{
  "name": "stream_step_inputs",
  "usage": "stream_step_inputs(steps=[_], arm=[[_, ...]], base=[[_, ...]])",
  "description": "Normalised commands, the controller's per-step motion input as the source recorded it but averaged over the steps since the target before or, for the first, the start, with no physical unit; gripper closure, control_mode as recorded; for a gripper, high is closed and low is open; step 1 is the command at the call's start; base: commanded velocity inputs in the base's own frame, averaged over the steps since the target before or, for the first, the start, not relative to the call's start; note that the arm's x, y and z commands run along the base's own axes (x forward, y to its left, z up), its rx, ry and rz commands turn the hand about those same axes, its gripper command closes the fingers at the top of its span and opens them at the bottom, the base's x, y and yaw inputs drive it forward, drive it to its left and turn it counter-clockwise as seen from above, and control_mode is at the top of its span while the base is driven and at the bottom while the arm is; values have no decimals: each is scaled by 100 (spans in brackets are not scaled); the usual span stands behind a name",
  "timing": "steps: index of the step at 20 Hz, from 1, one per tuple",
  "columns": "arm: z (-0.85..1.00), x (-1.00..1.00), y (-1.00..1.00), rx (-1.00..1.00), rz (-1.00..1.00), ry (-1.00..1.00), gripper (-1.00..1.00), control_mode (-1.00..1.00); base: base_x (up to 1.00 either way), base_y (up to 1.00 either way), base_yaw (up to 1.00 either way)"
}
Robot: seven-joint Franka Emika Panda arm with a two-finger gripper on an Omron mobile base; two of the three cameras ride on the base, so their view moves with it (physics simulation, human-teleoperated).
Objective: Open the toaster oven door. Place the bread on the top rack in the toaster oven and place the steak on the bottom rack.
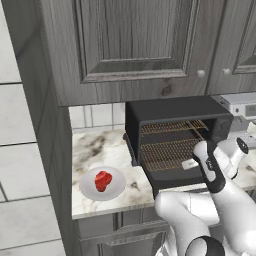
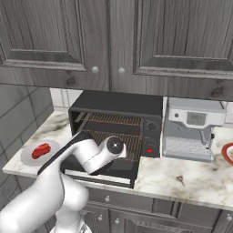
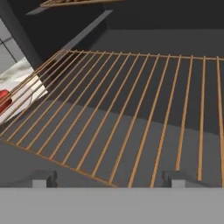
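The black toaster oven (image 1: 175, 110) (image 2: 118, 102) stands on the counter with the toaster oven door (image 1: 172, 184) (image 2: 119, 166) folded down flat. Inside, the coppery top rack (image 1: 170, 127) (image 2: 113, 119) (image 3: 74, 2) sits above the bottom rack (image 1: 165, 152) (image 2: 133, 144) (image 3: 131, 109). My gripper (image 1: 191, 163) (image 3: 109, 179) is open and empty, low over the door, at the front edge of the bottom rack. The red steak (image 1: 103, 180) (image 2: 41, 149) (image 3: 3, 98) lies on a white plate (image 1: 118, 188) (image 2: 26, 158) to the oven's left. The bread is out of view.
A silver-white coffee machine (image 2: 191, 129) (image 1: 242, 107) stands right of the oven, with a red-rimmed dish (image 2: 229, 154) beyond it at the picture's edge. Grey cabinets (image 1: 130, 45) hang close above the oven. A tall grey panel (image 1: 47, 130) bounds the marble counter (image 2: 182, 177) on the left.
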Motion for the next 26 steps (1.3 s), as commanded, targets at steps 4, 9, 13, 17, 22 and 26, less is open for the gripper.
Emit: stream_step_inputs(steps=[4,9,13,17,22,26], arm=[[-21,-47,14,0,-4,4,-100,-100],[24,-37,8,6,-5,2,-100,-100],[68,-29,13,9,-11,0,-100,-100],[63,-6,21,0,-4,3,-100,-100],[48,-15,32,-9,-10,24,-100,-100],[40,-13,25,-1,-14,35,-100,-100]], base=[[0,0,0],[0,0,0],[0,0,0],[0,0,0],[0,0,0],[0,0,0]])
